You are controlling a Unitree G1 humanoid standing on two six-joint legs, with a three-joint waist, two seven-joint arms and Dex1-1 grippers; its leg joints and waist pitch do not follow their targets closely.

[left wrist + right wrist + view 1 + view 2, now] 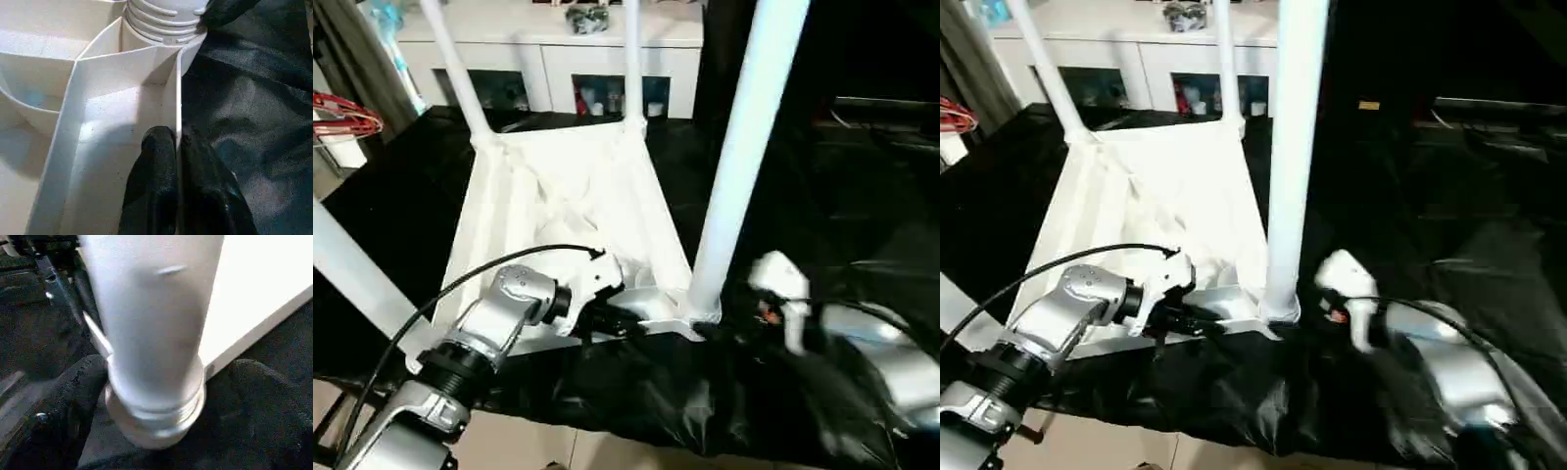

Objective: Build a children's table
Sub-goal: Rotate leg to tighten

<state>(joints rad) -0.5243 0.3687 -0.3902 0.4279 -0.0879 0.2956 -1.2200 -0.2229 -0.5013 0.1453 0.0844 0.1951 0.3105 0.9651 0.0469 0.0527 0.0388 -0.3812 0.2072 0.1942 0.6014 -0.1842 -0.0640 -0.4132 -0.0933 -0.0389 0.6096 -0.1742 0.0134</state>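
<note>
The left gripper (177, 147) is pressed together on the near rim wall of the children's table (578, 196), one black finger (156, 161) inside the rim and one outside. The right gripper (156, 396) stands spread wide, its fingers (73, 396) on either side of the base of the near right leg (744, 147) without squeezing it.

The table lies upside down on the black cloth (822, 196), ribbed underside up, its long axis running from 6 o'clock toward 12 in the head views. Legs point straight up at the corners: the near right one at about 4 o'clock, two far ones (632, 59) near 12. Beyond stands a white cabinet (558, 49).
</note>
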